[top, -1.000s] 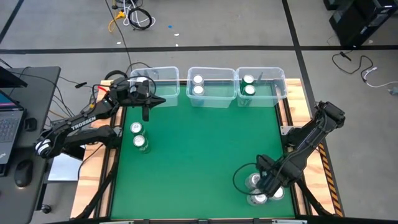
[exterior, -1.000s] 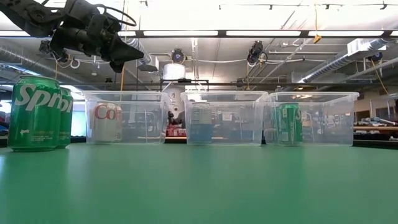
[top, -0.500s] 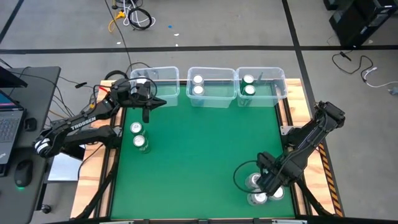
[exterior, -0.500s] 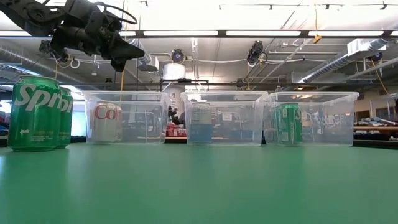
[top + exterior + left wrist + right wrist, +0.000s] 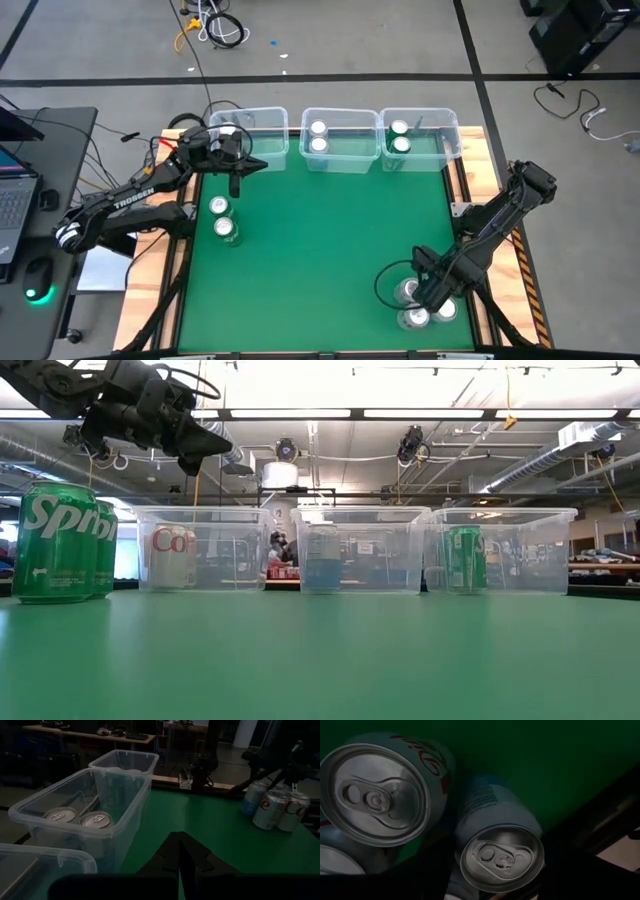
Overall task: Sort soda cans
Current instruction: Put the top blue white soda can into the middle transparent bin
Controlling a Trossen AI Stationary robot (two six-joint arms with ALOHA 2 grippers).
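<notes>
High view: silver-topped soda cans in three groups — two green-sided cans (image 5: 221, 218) at left-centre of the green table (image 5: 320, 250), pairs inside the middle bin (image 5: 340, 139) and right bin (image 5: 420, 137) along the top edge, and a cluster of silver cans (image 5: 420, 303) at lower right. Left gripper (image 5: 238, 172) raised beside the left bin (image 5: 255, 133), fingers pressed together, holding nothing, apart from the green pair below. Right gripper (image 5: 428, 293) low over the cluster, fingers spread wide; contact not discernible. Low view: green Sprite can (image 5: 55, 542) at far left, left gripper (image 5: 190, 452) shut at upper left, well above. Left wrist view: closed fingers (image 5: 179, 852) at bottom centre, two cans in the middle bin (image 5: 80, 815), cluster at upper right. Right wrist view: silver can tops filling the frame, a Diet-labelled can (image 5: 375, 795) upper left, pale-sided can (image 5: 501, 857) lower centre.
</notes>
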